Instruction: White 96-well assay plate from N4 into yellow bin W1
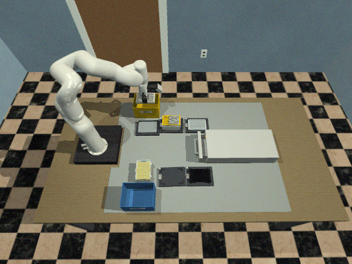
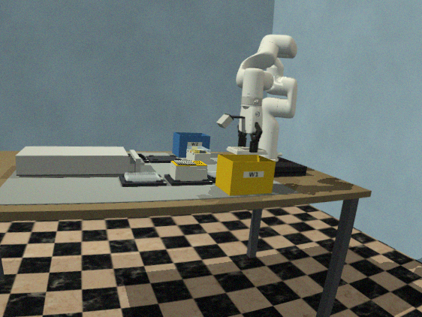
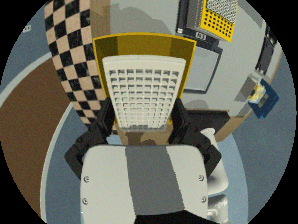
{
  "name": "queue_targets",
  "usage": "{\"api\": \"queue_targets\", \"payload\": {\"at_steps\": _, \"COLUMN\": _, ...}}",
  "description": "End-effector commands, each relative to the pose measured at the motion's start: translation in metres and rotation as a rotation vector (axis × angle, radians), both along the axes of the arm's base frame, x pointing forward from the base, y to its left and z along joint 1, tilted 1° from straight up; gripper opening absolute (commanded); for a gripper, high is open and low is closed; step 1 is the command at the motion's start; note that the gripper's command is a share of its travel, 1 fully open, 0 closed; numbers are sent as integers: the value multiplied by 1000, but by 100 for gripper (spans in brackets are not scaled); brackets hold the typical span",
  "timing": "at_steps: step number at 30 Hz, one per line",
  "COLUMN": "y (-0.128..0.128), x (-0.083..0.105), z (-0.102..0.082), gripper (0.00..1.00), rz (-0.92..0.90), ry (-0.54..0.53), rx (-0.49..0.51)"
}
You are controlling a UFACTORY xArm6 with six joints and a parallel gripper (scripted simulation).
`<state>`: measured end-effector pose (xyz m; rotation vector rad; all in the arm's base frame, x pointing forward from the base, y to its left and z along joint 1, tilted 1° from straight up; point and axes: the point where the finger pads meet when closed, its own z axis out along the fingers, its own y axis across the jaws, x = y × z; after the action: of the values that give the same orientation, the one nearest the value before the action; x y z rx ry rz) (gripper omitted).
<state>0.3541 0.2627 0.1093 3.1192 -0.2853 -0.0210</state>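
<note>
My gripper (image 2: pixel 249 147) is shut on the white 96-well plate (image 3: pixel 143 95) and holds it level just above the rim of the yellow bin W1 (image 2: pixel 245 173). In the overhead view the plate (image 1: pixel 148 97) sits over the bin's opening (image 1: pixel 146 105). In the wrist view the yellow bin rim (image 3: pixel 144 47) frames the plate on three sides. The bin stands upright on the bench near its far left corner. A dark nest (image 1: pixel 147 127) with a flat pale grey middle lies just in front of the bin.
A yellow-topped tip box (image 1: pixel 171 121) and a clear plate (image 1: pixel 197 124) sit on nests right of the one with the pale grey middle. The long grey cooler (image 1: pixel 239 146) lies mid-bench. The blue bin (image 1: pixel 138 196), a yellow rack (image 1: pixel 143 170) and two dark nests (image 1: pixel 185 176) are near the front.
</note>
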Motion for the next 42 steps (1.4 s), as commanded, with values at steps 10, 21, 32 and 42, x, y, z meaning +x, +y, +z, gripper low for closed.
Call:
{"api": "queue_targets", "payload": {"at_steps": 10, "y": 1, "x": 1, "z": 2, "gripper": 100, "rz": 0, "ry": -4, "rx": 3}}
{"api": "queue_targets", "payload": {"at_steps": 21, "y": 1, "x": 1, "z": 2, "gripper": 100, "rz": 0, "ry": -4, "rx": 3}}
{"api": "queue_targets", "payload": {"at_steps": 32, "y": -18, "x": 5, "z": 7, "gripper": 100, "rz": 0, "ry": -4, "rx": 2}}
{"api": "queue_targets", "payload": {"at_steps": 42, "y": -46, "x": 11, "z": 15, "gripper": 100, "rz": 0, "ry": -4, "rx": 2}}
